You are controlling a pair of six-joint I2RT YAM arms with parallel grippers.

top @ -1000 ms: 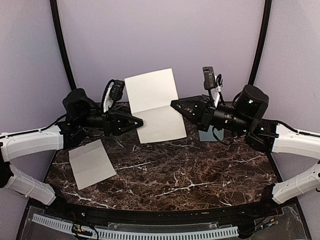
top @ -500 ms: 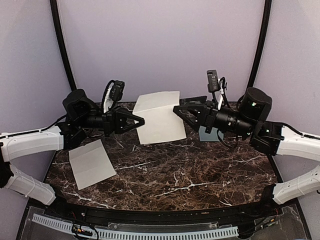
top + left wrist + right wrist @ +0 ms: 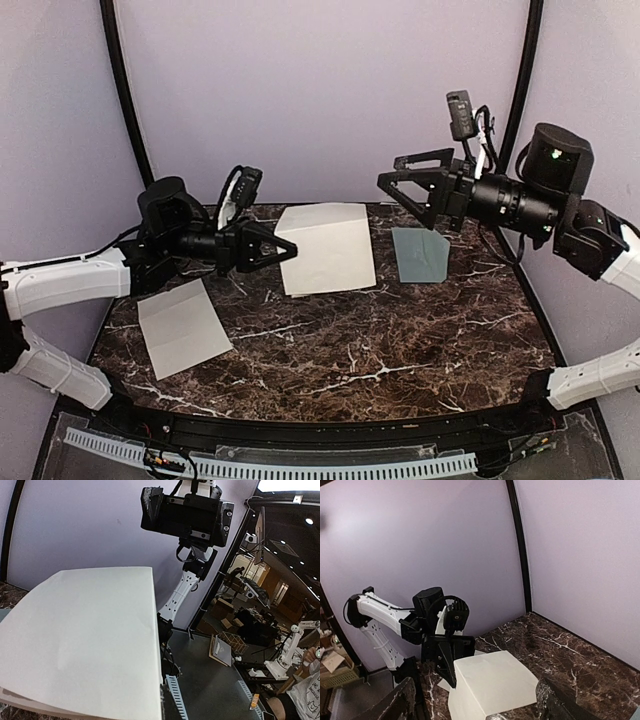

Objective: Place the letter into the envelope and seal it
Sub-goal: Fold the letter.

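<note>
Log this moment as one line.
left gripper: jaws shut on letter edge | letter: folded double | right gripper: jaws open, raised, empty | envelope: flat on table, untouched

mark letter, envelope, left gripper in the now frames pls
letter (image 3: 330, 252): top view, middle of the folded sheet's upper face.
envelope (image 3: 420, 256): top view, centre of its face.
left gripper (image 3: 292, 250): top view, fingertips shut on the letter's left edge.
</note>
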